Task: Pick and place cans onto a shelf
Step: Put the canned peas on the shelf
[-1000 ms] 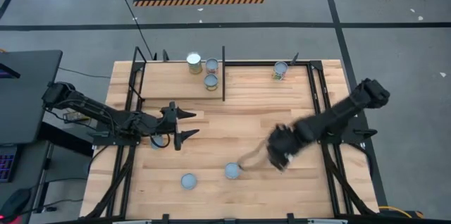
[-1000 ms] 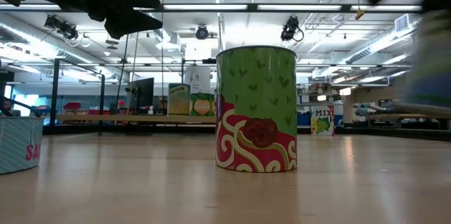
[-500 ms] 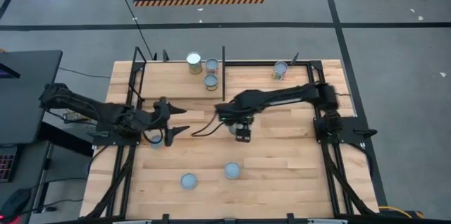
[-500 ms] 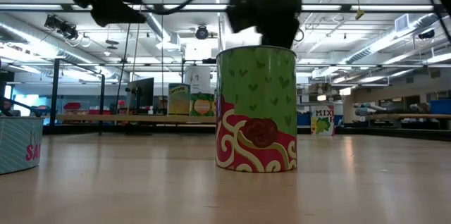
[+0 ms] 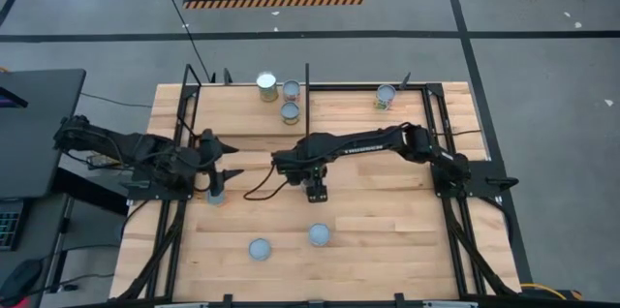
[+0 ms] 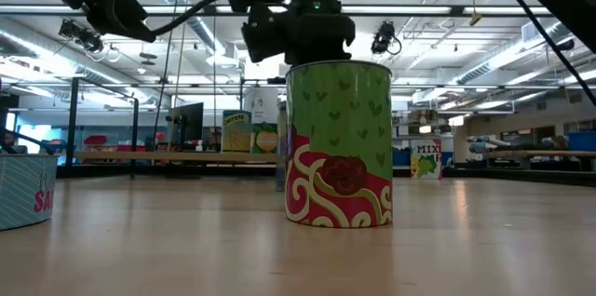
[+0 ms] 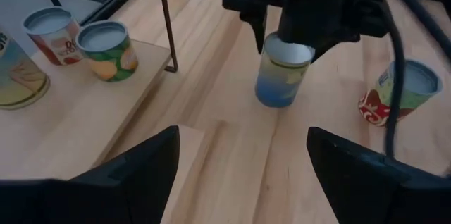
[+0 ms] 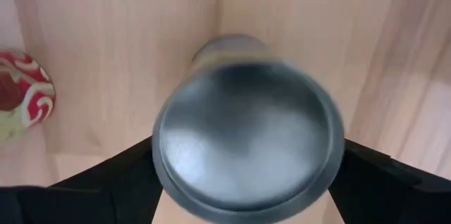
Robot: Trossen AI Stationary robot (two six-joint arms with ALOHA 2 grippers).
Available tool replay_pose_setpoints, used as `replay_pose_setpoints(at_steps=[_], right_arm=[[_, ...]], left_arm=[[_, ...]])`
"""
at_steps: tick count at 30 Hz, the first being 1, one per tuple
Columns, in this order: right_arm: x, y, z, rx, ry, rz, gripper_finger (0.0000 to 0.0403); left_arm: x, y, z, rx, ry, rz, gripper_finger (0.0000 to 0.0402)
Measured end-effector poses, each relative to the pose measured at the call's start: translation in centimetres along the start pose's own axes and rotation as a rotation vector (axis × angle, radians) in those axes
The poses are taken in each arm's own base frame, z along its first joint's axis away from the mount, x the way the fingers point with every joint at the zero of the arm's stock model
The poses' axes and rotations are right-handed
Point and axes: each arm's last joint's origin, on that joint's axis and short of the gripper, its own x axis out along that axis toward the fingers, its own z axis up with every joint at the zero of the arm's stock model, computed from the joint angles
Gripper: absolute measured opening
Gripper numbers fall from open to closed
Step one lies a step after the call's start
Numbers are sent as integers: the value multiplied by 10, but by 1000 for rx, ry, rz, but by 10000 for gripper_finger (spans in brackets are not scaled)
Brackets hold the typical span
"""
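My right gripper [image 5: 315, 189] reaches to the table's middle and is open around a blue-labelled can [image 7: 280, 77] with a silver top [image 8: 246, 139]. My left gripper [image 5: 235, 159] is open and empty at the table's left, its fingers [image 7: 134, 175] pointing toward that can. The shelf [image 5: 247, 114], a pale wood panel with black posts, sits at the far left and carries three upright cans [image 5: 290, 111]. A green-and-red can [image 6: 337, 142] and a teal one [image 5: 259, 248] stand near the front edge. Another can [image 5: 386, 97] stands at the far right. My right gripper is opening around the blue can at its top rim [image 7: 271, 49], one finger [image 8: 113, 182] on each side. The fingers come from above and point down. The can stays upright below them; I cannot tell whether its bottom [image 7: 276, 101] rests on the table.
The shelf's black post [image 7: 165, 20] stands between the shelf and the blue can. A bluish round thing [image 5: 215, 195] lies under my left arm at the table's left edge. Bare planks [image 5: 387, 250] lie at the near right.
My right gripper has swung fast from the near right to the table's middle, then a little farther left, its arm now stretched out. The blue can now shows behind the green can in the low view. My left gripper has drawn back toward the table's left edge.
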Motion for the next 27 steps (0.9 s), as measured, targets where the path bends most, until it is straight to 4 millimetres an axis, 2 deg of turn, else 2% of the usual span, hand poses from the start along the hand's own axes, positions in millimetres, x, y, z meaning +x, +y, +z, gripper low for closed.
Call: replay_pose_setpoints(at_steps=[3,8,14,16,20,27], right_arm=[[-6,2,2,-4,-44,-8,357],[-38,9,-6,18,-117,-13,362],[-48,20,-39,94,-69,-105,355],[-44,20,-54,140,-48,-132,348],[-20,15,-72,172,-123,-146,330],[1,2,-72,144,-384,-121,280]], left_arm=[[0,0,0,5,-3,8,314],[2,1,0,18,-35,47,314],[15,-1,-14,14,-55,43,314],[21,-2,-21,21,-68,37,314],[33,-5,-31,50,-155,-16,314],[45,-9,-47,110,-291,-140,314]])
